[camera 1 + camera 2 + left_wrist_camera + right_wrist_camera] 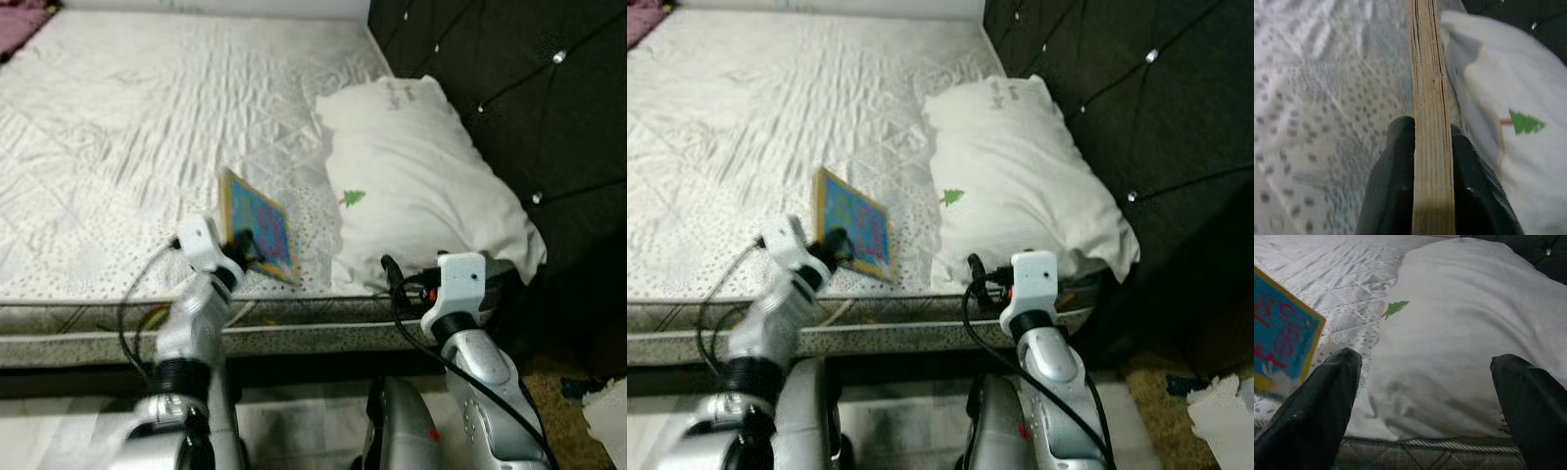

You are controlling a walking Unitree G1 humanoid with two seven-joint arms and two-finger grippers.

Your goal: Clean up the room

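A thin board book (260, 226) with a blue cover and yellow border is held tilted over the near edge of the bed (147, 117). My left gripper (238, 250) is shut on its lower edge; the left wrist view shows the book's edge (1430, 122) clamped between both black fingers (1393, 186). My right gripper (1430, 401) is open, low at the bed's near edge, facing the white pillow (421, 186), with nothing between its fingers.
The white pillow with a small green tree print (353, 199) lies against the dark tufted headboard (529, 98). A pink cloth (22, 24) sits at the bed's far left corner. Something white (1225, 411) lies on the brown floor at right.
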